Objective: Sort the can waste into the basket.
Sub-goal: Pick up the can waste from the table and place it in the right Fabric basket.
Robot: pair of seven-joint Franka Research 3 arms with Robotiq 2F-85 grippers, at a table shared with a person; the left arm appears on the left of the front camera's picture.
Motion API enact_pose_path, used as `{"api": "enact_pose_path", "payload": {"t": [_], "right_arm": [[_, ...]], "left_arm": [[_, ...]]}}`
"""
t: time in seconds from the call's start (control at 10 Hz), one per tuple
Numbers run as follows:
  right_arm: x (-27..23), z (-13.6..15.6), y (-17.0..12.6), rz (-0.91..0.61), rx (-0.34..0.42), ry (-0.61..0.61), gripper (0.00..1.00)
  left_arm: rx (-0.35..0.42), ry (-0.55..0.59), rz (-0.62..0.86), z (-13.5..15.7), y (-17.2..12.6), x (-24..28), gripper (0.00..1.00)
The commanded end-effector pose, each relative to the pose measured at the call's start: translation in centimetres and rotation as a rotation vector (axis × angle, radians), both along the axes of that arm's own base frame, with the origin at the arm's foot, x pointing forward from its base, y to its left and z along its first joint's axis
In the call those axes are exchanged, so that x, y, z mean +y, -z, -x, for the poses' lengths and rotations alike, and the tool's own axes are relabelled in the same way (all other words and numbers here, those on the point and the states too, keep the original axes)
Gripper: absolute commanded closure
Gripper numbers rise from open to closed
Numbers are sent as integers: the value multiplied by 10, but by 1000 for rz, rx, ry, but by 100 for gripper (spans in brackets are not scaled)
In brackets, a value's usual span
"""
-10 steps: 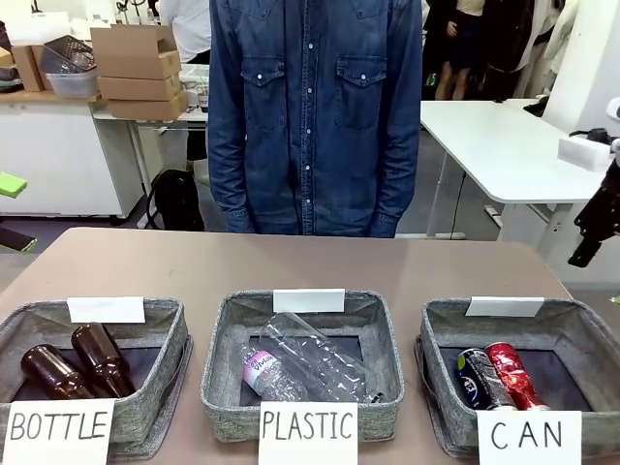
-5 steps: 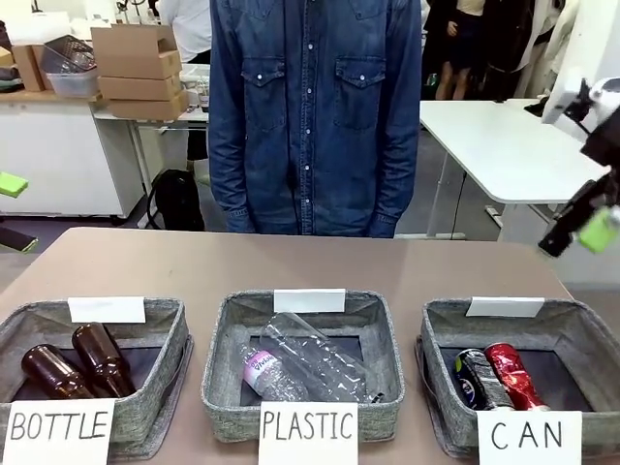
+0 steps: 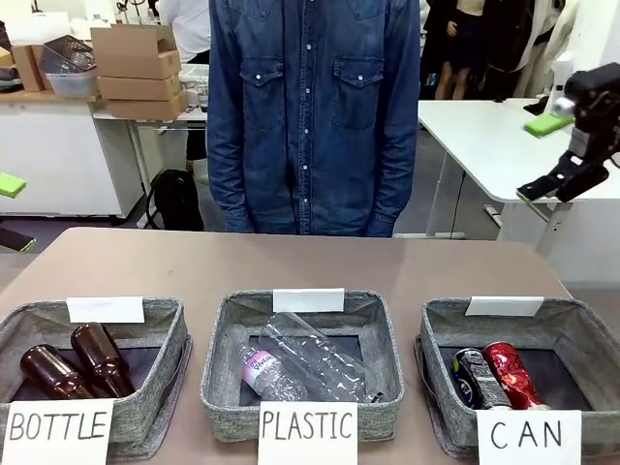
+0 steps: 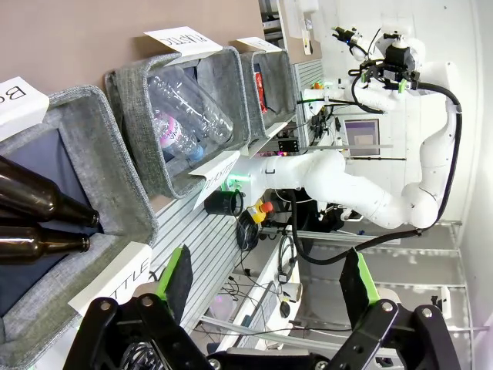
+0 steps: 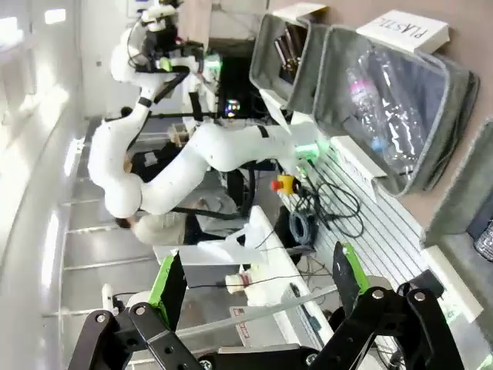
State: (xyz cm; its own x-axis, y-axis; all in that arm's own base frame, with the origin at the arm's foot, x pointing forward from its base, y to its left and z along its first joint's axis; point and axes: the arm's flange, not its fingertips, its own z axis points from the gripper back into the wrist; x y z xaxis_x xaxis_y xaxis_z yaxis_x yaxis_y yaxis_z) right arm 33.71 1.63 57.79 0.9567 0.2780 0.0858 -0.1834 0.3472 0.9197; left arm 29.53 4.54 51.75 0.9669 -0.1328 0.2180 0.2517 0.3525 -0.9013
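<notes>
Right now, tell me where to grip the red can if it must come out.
Grip the red can across its round body, from above. It lies on its side in the CAN basket, against the dark can, so jaws should straddle its free right side.

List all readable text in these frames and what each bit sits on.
"BOTTLE": handwritten sign on the left basket.
"PLASTIC": handwritten sign on the middle basket.
"CAN": handwritten sign on the right basket.
White tags on the far rims: blank.
Pink label on a plastic bottle: too small to read.
Print on the dark can: too small to read.
</notes>
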Motion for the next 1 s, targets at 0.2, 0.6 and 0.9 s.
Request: {"api": "enact_pose_path", "payload": {"t": [0.2,0.6,0.9], "right_arm": [[6,8,-3,27,-101,-139,0],[6,8,-3,27,-101,-139,0],[6,8,-3,27,-101,-139,0]], "left_arm": [[-11,18,-4,2,0,4,0],[-11,18,-4,2,0,4,0],[-11,18,-4,2,0,4,0]]}}
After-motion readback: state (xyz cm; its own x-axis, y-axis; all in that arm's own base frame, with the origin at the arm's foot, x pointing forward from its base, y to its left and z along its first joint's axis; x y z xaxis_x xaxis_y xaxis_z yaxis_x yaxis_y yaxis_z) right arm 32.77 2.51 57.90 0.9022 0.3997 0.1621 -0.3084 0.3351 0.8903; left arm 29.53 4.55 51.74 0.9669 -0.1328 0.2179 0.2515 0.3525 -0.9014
